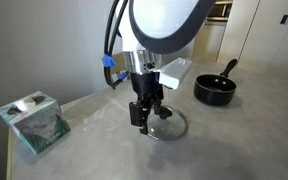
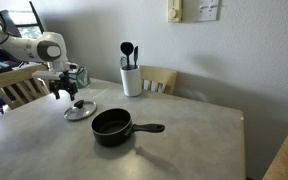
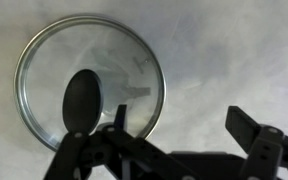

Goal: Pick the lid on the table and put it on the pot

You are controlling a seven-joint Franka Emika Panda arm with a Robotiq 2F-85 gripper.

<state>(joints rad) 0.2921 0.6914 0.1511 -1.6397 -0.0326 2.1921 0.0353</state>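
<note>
**A:** The lid (image 3: pixel 89 70) lies flat on the table (image 3: pixel 234 50), knob (image 3: pixel 82 100) up, and we have not lifted it yet. Where are we over it?

**B:** Our gripper (image 3: pixel 179 120) hangs low over the lid's edge, jaws spread wide with nothing between them. In the wrist view the knob sits at about nine o'clock from the middle of the gap, outside one finger rather than between the two.

**A:** So we'd shift toward nine o'clock until the knob is centred, then come straight down and close on the knob alone. The glass looks slick and the rim thin, so we judge the knob the only sure hold.

**B:** Agreed, and we'd lift it level. In an exterior view the pot (image 2: pixel 112 124) waits at about four o'clock from the lid, near but apart, with its handle (image 2: pixel 149 127) pointing to three o'clock.

**A:** Let's count. One lid, one pot, one gripper.

**B:** One white utensil holder (image 2: pixel 131 80) at twelve o'clock from the pot, one tissue box (image 1: pixel 34 122), and two wooden chairs (image 2: pixel 159 78) behind the table. The utensils we cannot count surely.
</note>
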